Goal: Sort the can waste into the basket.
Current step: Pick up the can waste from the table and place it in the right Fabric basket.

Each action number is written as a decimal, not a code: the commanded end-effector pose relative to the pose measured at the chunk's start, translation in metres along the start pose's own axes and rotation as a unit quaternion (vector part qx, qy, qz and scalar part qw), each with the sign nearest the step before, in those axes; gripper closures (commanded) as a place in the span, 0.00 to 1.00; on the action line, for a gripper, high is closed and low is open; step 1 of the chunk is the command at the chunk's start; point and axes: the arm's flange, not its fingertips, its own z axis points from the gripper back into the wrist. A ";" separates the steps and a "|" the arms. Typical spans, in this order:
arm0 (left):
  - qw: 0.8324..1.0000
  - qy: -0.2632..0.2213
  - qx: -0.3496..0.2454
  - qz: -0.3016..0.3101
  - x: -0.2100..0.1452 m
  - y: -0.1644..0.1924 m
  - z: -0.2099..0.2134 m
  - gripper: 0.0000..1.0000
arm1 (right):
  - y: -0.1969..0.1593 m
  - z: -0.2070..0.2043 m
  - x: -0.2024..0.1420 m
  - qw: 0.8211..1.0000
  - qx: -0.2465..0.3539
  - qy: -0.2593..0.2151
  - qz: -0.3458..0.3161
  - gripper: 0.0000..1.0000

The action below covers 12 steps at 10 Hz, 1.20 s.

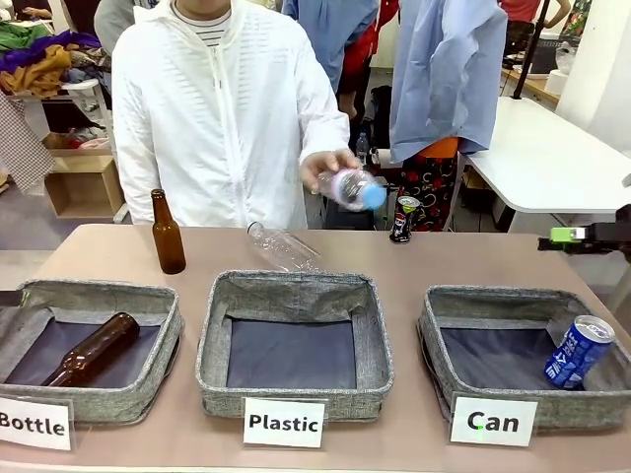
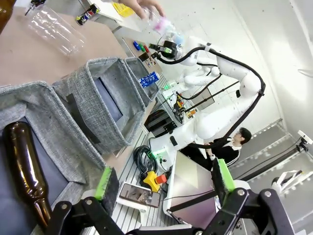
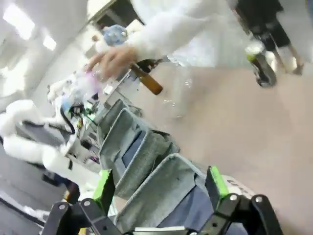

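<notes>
Reference item: the middle bin (image 1: 294,294), labelled "Plastic". All positions are given from it.

1. Left gripper (image 2: 164,178): in the left wrist view its jaws stand wide apart with nothing between the green pads (image 2: 105,182). It hangs over the outer end of the bin to the left of the reference.
2. "Bottle" bin (image 1: 99,292): just beside the reference, on its left. A brown glass bottle (image 1: 94,350) lies inside it on its side.
3. Second brown bottle (image 1: 168,235): upright on the table (image 1: 473,266), behind and to the left of the reference.
4. Clear plastic bottle (image 1: 283,246): lying on its side, just behind the far wall of the reference.
5. Person's hand (image 1: 325,166): in the air behind the far right corner of the reference, holding a clear bottle with a blue cap (image 1: 355,189).
6. Dark can (image 1: 402,219): standing near the far edge of the table, behind and to the right of the reference, outside every bin.
7. Basket (image 1: 493,301), labelled "Can": just beside the reference, on its right.
8. Blue can (image 1: 579,352): inside the basket, tilted against the wall farthest from the reference.
9. Right gripper (image 1: 564,236): to the far right of the reference, above the table behind the basket. Jaws wide apart, holding nothing.
</notes>
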 end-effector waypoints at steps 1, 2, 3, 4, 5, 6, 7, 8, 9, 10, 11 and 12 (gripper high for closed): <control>1.000 0.001 -0.005 -0.001 0.001 -0.003 0.002 0.00 | 0.010 0.009 0.022 0.998 0.038 -0.037 -0.040 0.00; 1.000 0.001 -0.005 -0.001 0.001 -0.003 0.002 0.00 | 0.000 0.000 0.000 1.000 0.000 0.000 0.000 0.00; 1.000 0.001 -0.005 -0.001 0.001 -0.003 0.002 0.00 | 0.000 0.000 0.000 1.000 0.000 0.000 0.000 0.00; 1.000 0.001 -0.005 -0.001 0.001 -0.003 0.002 0.00 | 0.000 0.000 0.000 1.000 0.000 0.000 0.000 0.00; 1.000 0.001 -0.005 -0.001 0.001 -0.003 0.002 0.00 | 0.000 0.000 0.000 1.000 0.000 0.000 0.000 0.00; 1.000 0.001 -0.005 -0.001 0.001 -0.003 0.002 0.00 | 0.000 0.000 0.000 1.000 0.000 0.000 0.000 0.00; 1.000 0.001 -0.005 -0.001 0.001 -0.003 0.002 0.00 | 0.000 0.000 0.000 1.000 0.000 0.000 0.000 0.00; 1.000 0.001 -0.005 -0.001 0.001 -0.003 0.002 0.00 | 0.000 0.000 0.000 1.000 0.000 0.000 0.000 0.00; 1.000 0.001 -0.005 -0.001 0.001 -0.003 0.002 0.00 | 0.000 0.000 0.000 1.000 0.000 0.000 0.000 0.00; 1.000 0.001 -0.005 -0.001 0.001 -0.003 0.002 0.00 | 0.000 0.000 0.000 1.000 0.000 0.000 0.000 0.00; 1.000 0.001 -0.005 -0.001 0.001 -0.003 0.002 0.00 | 0.000 0.000 0.000 1.000 0.000 0.000 0.000 0.00; 1.000 0.001 -0.005 -0.001 0.001 -0.003 0.002 0.00 | 0.000 0.000 0.000 1.000 0.000 0.000 0.000 0.00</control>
